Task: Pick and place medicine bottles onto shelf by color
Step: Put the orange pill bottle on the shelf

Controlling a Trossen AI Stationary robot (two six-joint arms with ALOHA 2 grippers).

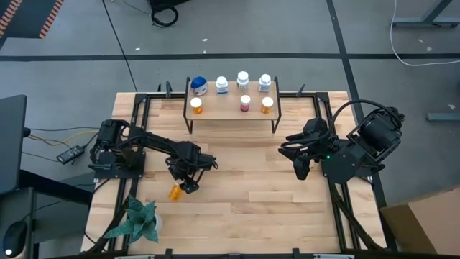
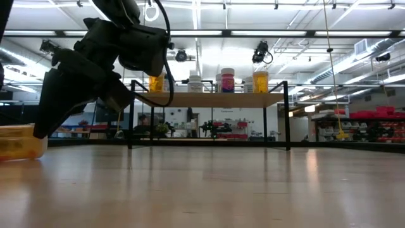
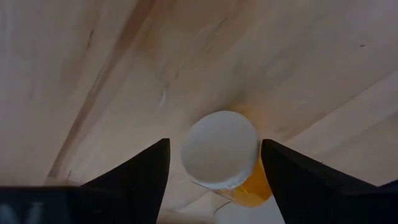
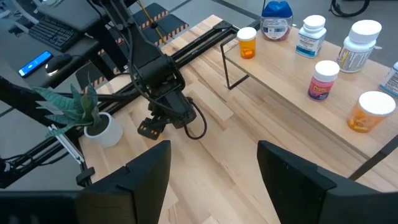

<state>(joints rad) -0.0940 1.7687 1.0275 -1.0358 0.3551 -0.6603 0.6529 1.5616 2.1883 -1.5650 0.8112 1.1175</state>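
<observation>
Seven bottles already stand on the shelf, and the left end effector, fingers spread, hovers over the last orange bottle lying on the bench, while the right end effector waits open.

Light wood-plank surface, black frame rails along its edges. Shelf stands at the far edge, middle, on thin black legs. On its board, seven bottles: back row has the blue-lidded bottle and three white bottles; front row has an orange bottle, a dark red bottle, another orange. Directly on the surface: one orange bottle lying on its side, near left; a potted green plant at the near left corner.
</observation>
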